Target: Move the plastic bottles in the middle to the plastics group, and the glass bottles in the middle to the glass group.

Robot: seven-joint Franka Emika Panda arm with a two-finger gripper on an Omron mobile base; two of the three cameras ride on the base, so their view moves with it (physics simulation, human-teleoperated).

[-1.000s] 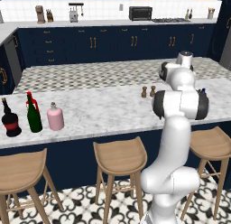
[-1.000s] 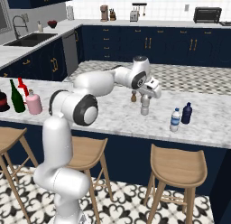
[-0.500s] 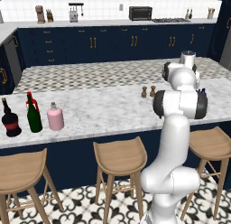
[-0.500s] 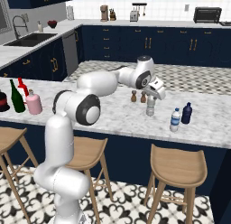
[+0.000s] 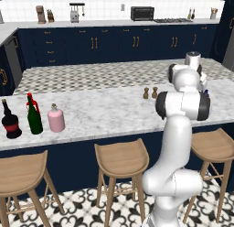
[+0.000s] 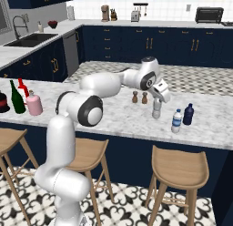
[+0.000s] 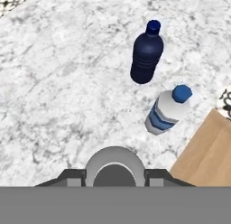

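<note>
My gripper [image 6: 157, 102] is closed on the small slim pale grey-clear plastic bottle [image 6: 156, 110], holding it upright over the white marble table [image 6: 113, 118], near the clear water bottle with a blue cap and blue label [image 6: 176, 120] and the dark blue bottle [image 6: 188, 114] beside it. Just left of the gripper I see two small brown shakers [image 6: 139, 97]. At the table's far left end, the tall dark green wine bottle [image 5: 34, 117] and squat pink flask [image 5: 56, 119] stand beside the slim red bottle [image 5: 30, 99] and the round black bottle with a red band [image 5: 10, 121].
</note>
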